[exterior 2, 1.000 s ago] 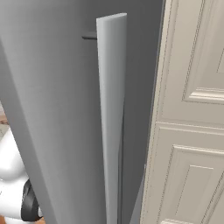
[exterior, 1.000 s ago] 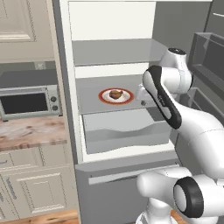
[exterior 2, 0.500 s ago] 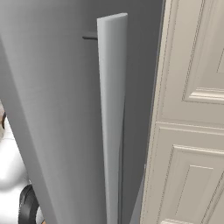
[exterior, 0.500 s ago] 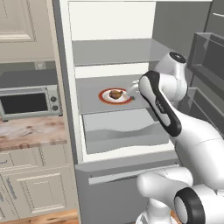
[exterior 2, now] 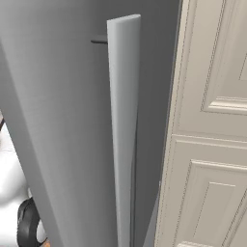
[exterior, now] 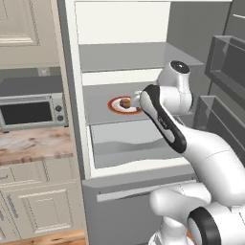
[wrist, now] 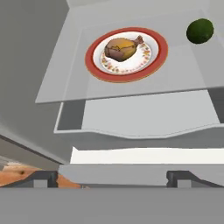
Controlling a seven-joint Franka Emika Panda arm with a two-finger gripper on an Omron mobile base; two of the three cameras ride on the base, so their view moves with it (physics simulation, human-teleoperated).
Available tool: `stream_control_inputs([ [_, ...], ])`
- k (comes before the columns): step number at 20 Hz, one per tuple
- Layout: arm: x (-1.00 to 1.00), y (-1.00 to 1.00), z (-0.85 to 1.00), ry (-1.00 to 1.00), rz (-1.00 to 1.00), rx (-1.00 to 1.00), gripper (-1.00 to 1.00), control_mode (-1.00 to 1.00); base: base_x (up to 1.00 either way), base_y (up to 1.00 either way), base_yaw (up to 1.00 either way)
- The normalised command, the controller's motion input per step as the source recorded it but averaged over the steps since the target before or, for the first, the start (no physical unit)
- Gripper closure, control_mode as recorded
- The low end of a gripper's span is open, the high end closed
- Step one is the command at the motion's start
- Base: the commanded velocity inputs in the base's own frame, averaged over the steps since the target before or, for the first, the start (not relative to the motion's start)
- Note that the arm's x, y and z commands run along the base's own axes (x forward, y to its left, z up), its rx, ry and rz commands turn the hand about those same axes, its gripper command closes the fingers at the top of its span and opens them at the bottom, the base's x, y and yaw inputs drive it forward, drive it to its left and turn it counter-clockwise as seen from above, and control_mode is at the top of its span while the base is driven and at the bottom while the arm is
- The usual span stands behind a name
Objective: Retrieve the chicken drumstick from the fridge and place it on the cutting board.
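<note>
- the claw (wrist: 111, 179) hovers before the open fridge (exterior: 124, 62), tips apart, empty.
- the chicken drumstick (wrist: 122, 47) lies on a red-rimmed plate (wrist: 94, 50) mid-shelf; a dark green fruit (wrist: 200, 30) sits toward the shelf's edge.

Flat, even rendered light, no single source evident. The tall grey fridge (exterior: 143, 72) had a bright white back wall and soft grey shading under its shelves. The white plate with red-orange rim (wrist: 127, 53) was evenly lit, no glare. Textures were soft and slightly pixelated; the grey door handle (exterior 2: 124, 130) was smoothly shaded.
</note>
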Motion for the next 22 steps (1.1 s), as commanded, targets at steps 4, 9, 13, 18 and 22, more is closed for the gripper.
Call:
stream_control_inputs([
  [4,0.11,0.0,0.0,0.03,-0.01,0.0,-1.0,-1.0,0.0,0.0,0.0],
  [9,0.43,0.0,-0.09,-0.02,0.0,-0.01,-1.0,-1.0,0.0,0.0,0.0],
  [13,0.5,0.0,-0.13,0.0,0.0,-0.01,-1.0,-1.0,0.0,0.0,0.0],
  [18,0.62,0.0,-0.23,0.0,0.0,-0.01,-1.0,-1.0,0.0,0.0,0.0],
  [22,0.67,0.0,-0.13,0.0,0.0,0.0,-1.0,-1.0,0.0,0.0,0.0],
])
